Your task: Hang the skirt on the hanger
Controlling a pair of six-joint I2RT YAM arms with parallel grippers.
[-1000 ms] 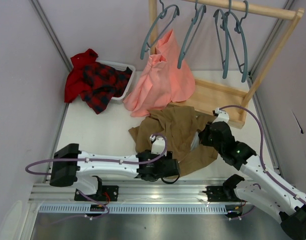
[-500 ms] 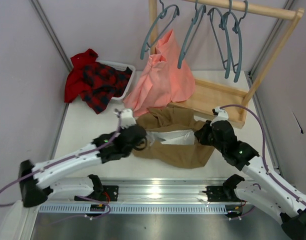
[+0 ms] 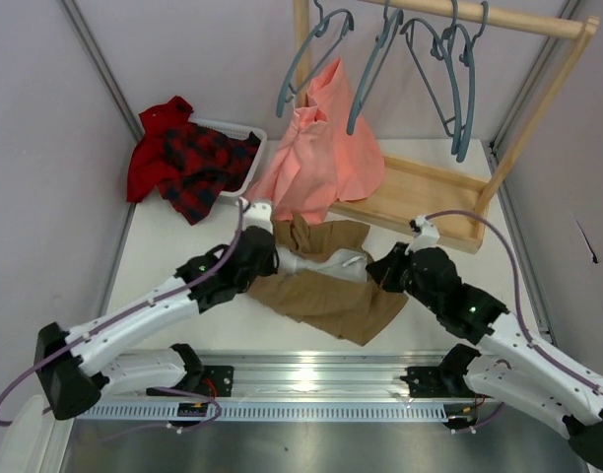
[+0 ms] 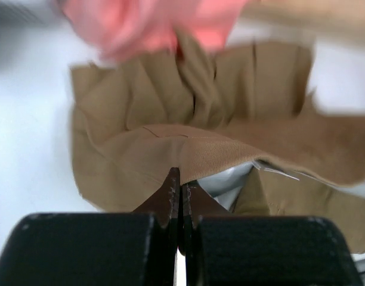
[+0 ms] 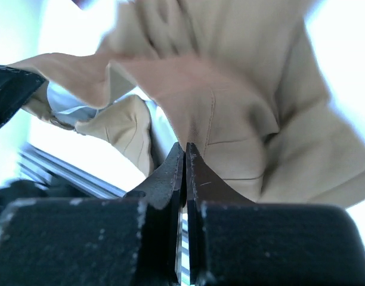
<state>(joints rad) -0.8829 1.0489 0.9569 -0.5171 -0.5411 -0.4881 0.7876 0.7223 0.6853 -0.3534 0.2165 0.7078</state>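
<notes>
The khaki skirt [image 3: 326, 296] hangs stretched between both grippers just above the table, its pale lining showing at the opened waist. On the skirt's left waist edge my left gripper [image 3: 274, 259] is shut; the left wrist view shows the jaws [image 4: 180, 179] pinched on the waistband of the skirt [image 4: 188, 119]. My right gripper [image 3: 382, 273] is shut on the right edge, and its jaws [image 5: 185, 150] hold a fold of the skirt [image 5: 230, 89]. Several grey-blue hangers hang from the wooden rail behind; the nearest hanger [image 3: 306, 59] is above the pink garment.
A salmon-pink garment [image 3: 316, 163] is draped over the wooden rack's base [image 3: 425, 197], just behind the skirt. A red-and-black plaid garment [image 3: 188, 158] spills out of a white basket [image 3: 246, 163] at the back left. Walls close in on both sides.
My left arm swung from the skirt's front edge to its left side and shut on the waistband. The skirt has been pulled up and stretched between both grippers; the right gripper shifted slightly left.
</notes>
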